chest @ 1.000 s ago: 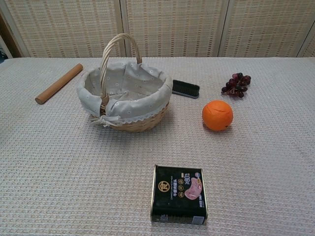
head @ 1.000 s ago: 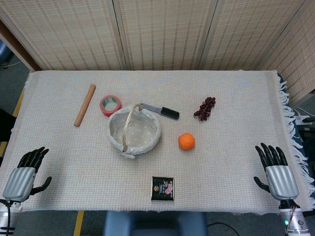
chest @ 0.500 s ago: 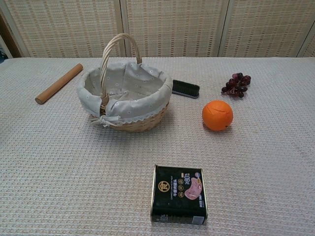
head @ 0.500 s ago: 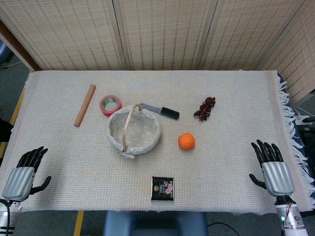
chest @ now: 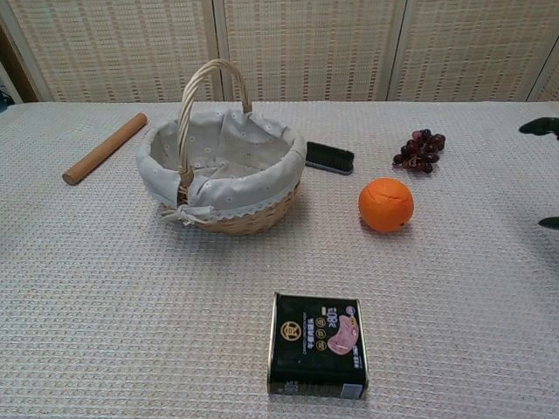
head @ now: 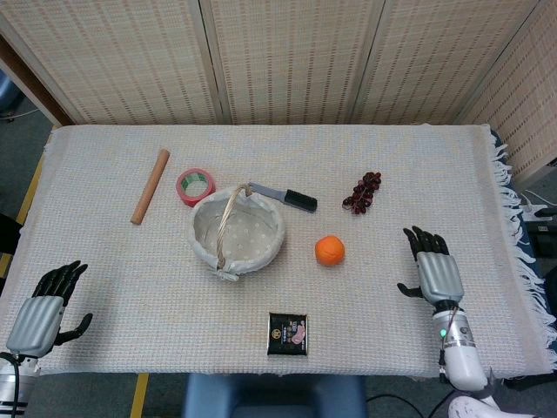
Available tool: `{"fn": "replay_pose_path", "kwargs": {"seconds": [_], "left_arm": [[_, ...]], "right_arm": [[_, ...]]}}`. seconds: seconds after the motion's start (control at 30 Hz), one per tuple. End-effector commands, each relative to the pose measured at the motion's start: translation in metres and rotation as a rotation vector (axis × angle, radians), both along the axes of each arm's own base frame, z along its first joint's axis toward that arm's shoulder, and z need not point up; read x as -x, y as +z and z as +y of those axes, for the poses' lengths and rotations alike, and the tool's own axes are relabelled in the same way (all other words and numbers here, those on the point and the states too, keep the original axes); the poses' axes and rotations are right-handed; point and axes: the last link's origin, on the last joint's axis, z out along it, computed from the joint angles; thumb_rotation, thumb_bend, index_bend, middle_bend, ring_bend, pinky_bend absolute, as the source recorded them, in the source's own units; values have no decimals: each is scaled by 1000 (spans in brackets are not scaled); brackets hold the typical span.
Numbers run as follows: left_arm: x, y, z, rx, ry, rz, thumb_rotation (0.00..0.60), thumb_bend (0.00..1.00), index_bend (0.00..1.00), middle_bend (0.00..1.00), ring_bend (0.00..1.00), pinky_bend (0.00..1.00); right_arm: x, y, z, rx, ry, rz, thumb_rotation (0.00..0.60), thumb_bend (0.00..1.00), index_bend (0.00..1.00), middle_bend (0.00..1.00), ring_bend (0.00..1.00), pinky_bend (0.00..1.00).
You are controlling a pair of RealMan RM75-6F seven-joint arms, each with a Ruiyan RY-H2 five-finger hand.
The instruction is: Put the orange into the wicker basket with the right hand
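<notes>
The orange (head: 330, 250) (chest: 385, 204) lies on the woven cloth just right of the wicker basket (head: 202, 251) (chest: 254, 218), which has a pale dotted lining and an upright handle. My right hand (head: 432, 271) hovers open to the right of the orange, a hand's width away, fingers spread and pointing to the far side. In the chest view only its dark fingertips (chest: 539, 126) show at the right edge. My left hand (head: 43, 311) rests open near the front left corner, holding nothing.
A black tin (head: 288, 333) (chest: 318, 344) lies near the front edge. Behind the basket lie a grey-handled black brush, a red tape roll (head: 195, 185) and a wooden rolling pin (head: 150, 185). Dark grapes (head: 363, 192) (chest: 420, 149) lie beyond the orange.
My right hand has moved left and away from the front right corner toward the orange, and its fingertips now enter the chest view. The left hand and the objects have stayed put.
</notes>
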Motion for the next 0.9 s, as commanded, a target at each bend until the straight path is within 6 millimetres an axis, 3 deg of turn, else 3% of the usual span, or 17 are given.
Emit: {"fn": "replay_pose_path", "kwargs": {"seconds": [0.03, 0.2, 0.4, 0.7, 0.9], "left_arm": [[1, 1, 0, -1, 4, -4, 600, 347, 0, 0, 0, 62], [1, 1, 1, 2, 5, -8, 600, 347, 0, 0, 0, 63], [1, 1, 1, 5, 7, -15, 600, 347, 0, 0, 0, 62], [1, 2, 0, 11, 14, -24, 600, 346, 0, 0, 0, 62], [1, 2, 1, 13, 18, -33, 600, 346, 0, 0, 0, 62]], "right_arm": [[-42, -41, -30, -50, 26, -26, 600, 83, 0, 0, 0, 10], [-64, -72, -37, -76, 26, -40, 600, 83, 0, 0, 0, 10], [-83, -94, -45, -71, 32, -37, 600, 83, 0, 0, 0, 10], [-89, -119, -58, -72, -3, -15, 600, 83, 0, 0, 0, 49], [-88, -139, -62, -73, -17, -15, 600, 105, 81, 62, 34, 162]]}}
